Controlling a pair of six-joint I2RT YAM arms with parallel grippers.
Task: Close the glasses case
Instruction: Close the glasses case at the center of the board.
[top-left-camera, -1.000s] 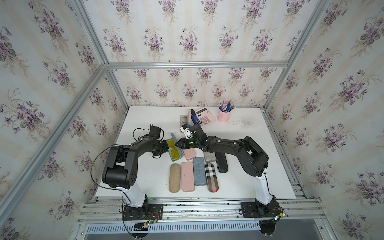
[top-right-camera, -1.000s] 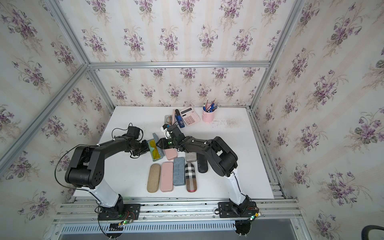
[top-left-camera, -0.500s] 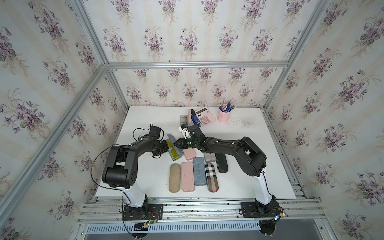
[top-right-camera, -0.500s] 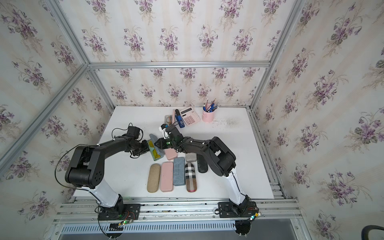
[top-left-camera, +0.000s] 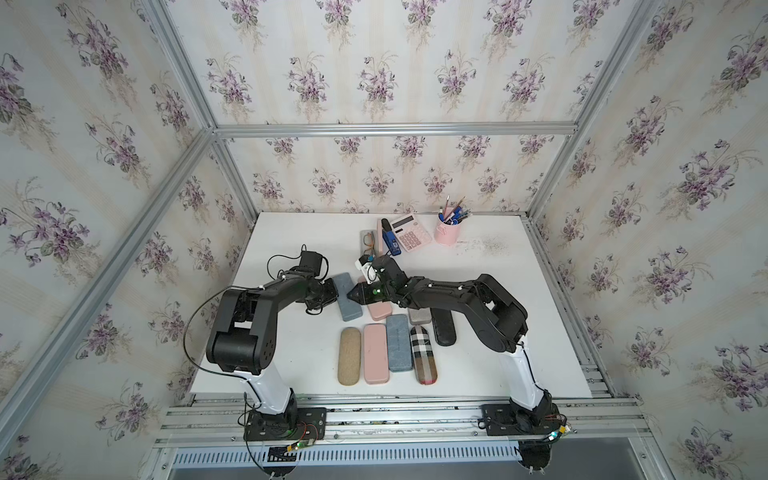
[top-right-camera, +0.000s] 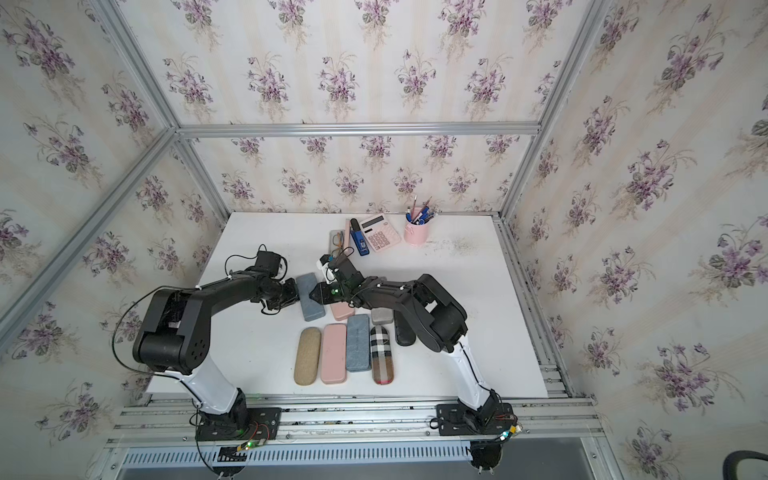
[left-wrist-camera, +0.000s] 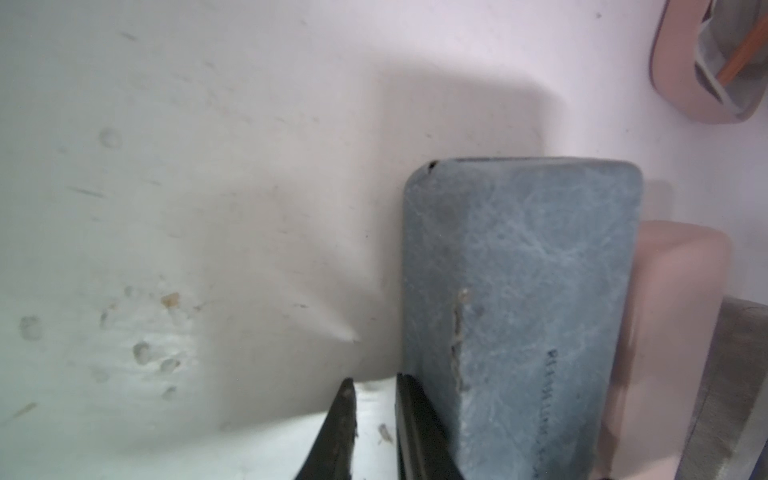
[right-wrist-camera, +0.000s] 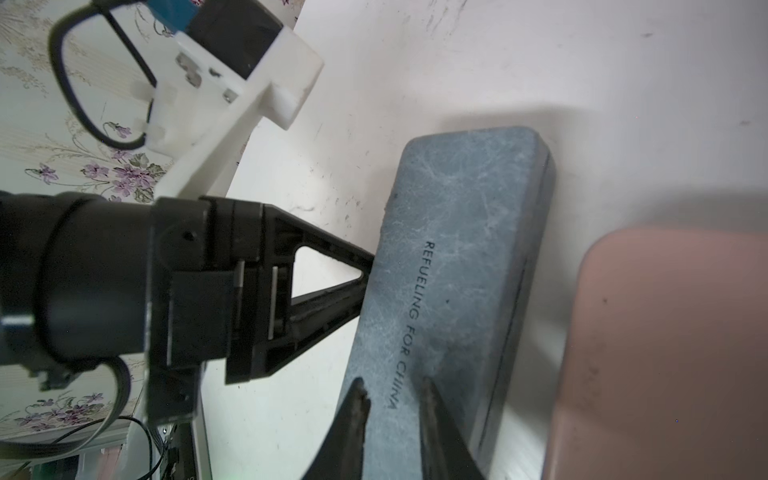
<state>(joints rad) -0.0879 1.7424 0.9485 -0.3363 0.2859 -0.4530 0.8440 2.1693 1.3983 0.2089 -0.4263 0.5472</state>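
The blue-grey glasses case (top-left-camera: 348, 297) (top-right-camera: 309, 296) lies flat on the white table with its lid down; only a thin seam shows along its edge (right-wrist-camera: 519, 291). My left gripper (top-left-camera: 335, 292) (left-wrist-camera: 372, 380) rests against the case's left long side (left-wrist-camera: 519, 311). Its fingers are nearly together and hold nothing. My right gripper (top-left-camera: 352, 293) (right-wrist-camera: 392, 386) hovers low over the lid by the printed lettering, with a narrow gap between its fingers and nothing in it. The left gripper (right-wrist-camera: 368, 272) touches the case in the right wrist view.
A pink case (top-left-camera: 379, 309) lies close to the right of the blue-grey one. Several closed cases form a row at the front, among them a tan case (top-left-camera: 349, 355) and a plaid case (top-left-camera: 424, 353). An open case with glasses (top-left-camera: 368, 243), a stapler (top-left-camera: 390, 241), a calculator (top-left-camera: 409, 237) and a pen cup (top-left-camera: 445, 232) stand at the back.
The case stood open with its yellow inside showing; now its lid is down. My right gripper has come in over the lid and narrowed. The left arm has barely moved.
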